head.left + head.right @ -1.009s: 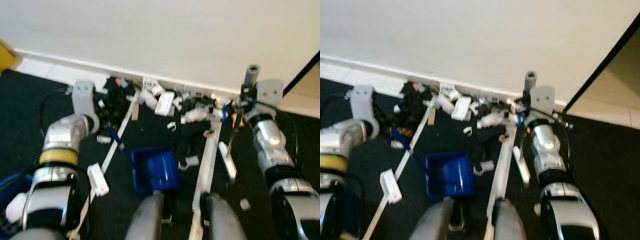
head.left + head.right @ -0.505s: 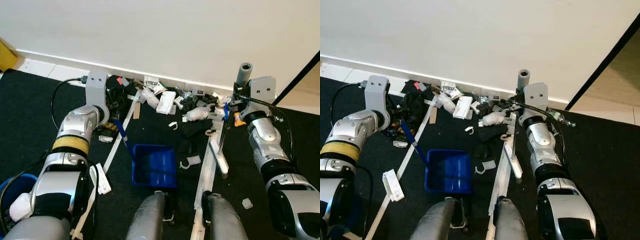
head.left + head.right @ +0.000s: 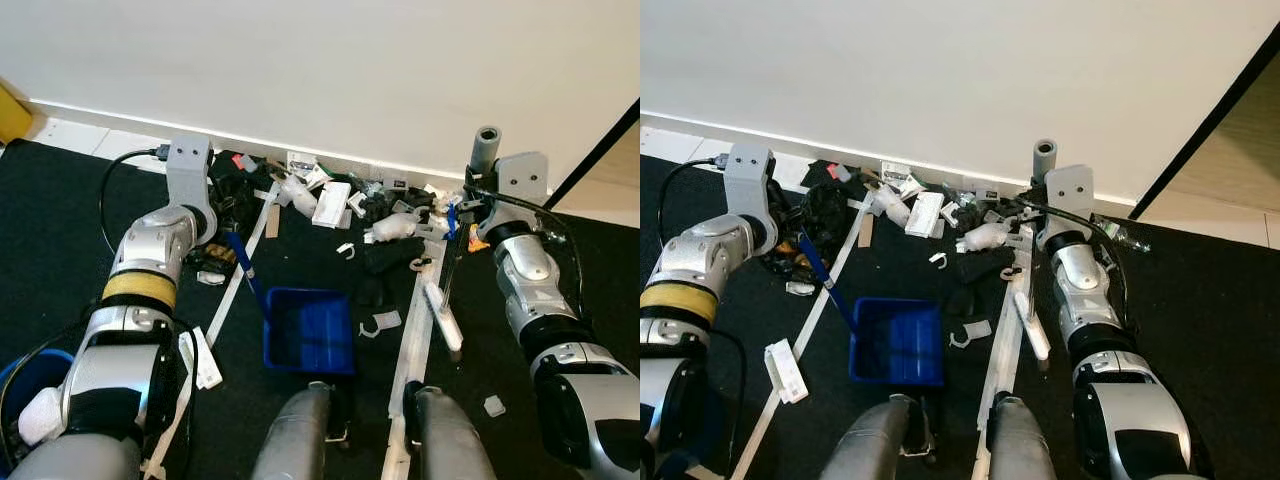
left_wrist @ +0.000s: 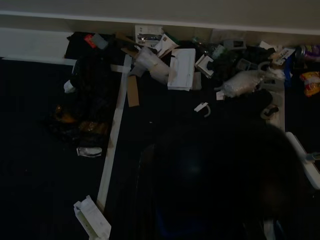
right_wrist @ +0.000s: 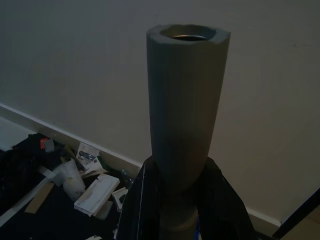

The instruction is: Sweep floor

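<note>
The right end effector (image 5: 172,200) has its black fingers pressed around the grey broom handle (image 3: 486,143), which rises past the wrist; the shaft runs down to the white brush head (image 3: 443,317) resting on the dark floor (image 3: 60,230) beside a long white strip (image 3: 415,330). The left end effector (image 3: 222,225) seems to hold the blue handle of the blue dustpan (image 3: 308,330), but I cannot tell how its fingers stand. The pan sits open on the floor just ahead of the robot's feet. Beyond it, a litter pile (image 3: 340,205) of white boxes, wrappers and black scraps lies along the foot of the wall (image 3: 320,80), well apart from the pan.

The risk, as I judge it, is the brush snagging on the white strip or dragging only the light scraps. The pan could also slide away if it is held loosely.
</note>
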Controlling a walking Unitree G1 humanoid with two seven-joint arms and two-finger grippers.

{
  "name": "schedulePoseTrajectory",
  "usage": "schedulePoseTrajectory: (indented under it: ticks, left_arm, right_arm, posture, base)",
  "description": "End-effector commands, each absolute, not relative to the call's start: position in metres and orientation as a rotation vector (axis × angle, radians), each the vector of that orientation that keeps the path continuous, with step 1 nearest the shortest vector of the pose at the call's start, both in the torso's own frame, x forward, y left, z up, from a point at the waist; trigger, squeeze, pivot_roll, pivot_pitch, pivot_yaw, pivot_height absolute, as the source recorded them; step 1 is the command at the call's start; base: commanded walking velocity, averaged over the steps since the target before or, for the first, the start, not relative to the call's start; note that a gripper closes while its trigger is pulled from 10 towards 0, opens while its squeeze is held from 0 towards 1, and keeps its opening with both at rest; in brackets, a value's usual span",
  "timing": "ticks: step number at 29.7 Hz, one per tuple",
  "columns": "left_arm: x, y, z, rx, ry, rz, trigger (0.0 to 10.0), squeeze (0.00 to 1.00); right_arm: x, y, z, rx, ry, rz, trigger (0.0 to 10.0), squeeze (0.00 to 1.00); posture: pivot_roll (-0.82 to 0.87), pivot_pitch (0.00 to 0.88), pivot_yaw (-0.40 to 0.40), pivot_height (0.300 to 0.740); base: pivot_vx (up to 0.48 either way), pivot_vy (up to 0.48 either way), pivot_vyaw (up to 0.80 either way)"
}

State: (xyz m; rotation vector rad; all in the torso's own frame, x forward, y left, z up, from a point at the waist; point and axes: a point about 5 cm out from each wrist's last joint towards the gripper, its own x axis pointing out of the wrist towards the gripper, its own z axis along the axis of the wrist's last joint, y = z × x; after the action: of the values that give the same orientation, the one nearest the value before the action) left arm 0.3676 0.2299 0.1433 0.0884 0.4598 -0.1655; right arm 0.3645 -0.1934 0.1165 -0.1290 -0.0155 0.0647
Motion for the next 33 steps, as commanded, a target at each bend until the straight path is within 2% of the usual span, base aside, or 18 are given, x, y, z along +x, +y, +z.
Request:
schedulePoseTrajectory:
  ticks: [1, 11, 19, 33]
  left_arm:
    - [0.366, 0.232, 0.144, 0.091, 0.449, -0.162, 10.0, 0.00]
    - [0.360, 0.240, 0.159, 0.134, 0.402, -0.139, 10.0, 0.00]
    - [0.345, 0.250, 0.164, 0.173, 0.397, -0.138, 10.0, 0.00]
    - [0.351, 0.234, 0.134, -0.007, 0.444, -0.115, 10.0, 0.00]
  right_arm:
    - [0.366, -0.188, 0.119, -0.126, -0.035, 0.080, 10.0, 0.00]
    - [0.367, -0.192, 0.121, -0.136, -0.040, 0.080, 10.0, 0.00]
    - [0.366, -0.193, 0.121, -0.139, -0.039, 0.080, 10.0, 0.00]
    - [0.369, -0.189, 0.122, -0.138, -0.040, 0.097, 10.0, 0.00]
  posture:
    - [-0.03, 0.242, 0.099, 0.740]
    - [-0.03, 0.235, 0.095, 0.740]
    - [-0.03, 0.228, 0.093, 0.740]
    - [-0.04, 0.221, 0.078, 0.740]
  base:
    - [0.000, 0.000, 0.00]
    - [0.000, 0.000, 0.00]
    - [0.000, 0.000, 0.00]
    - [0.000, 0.000, 0.00]
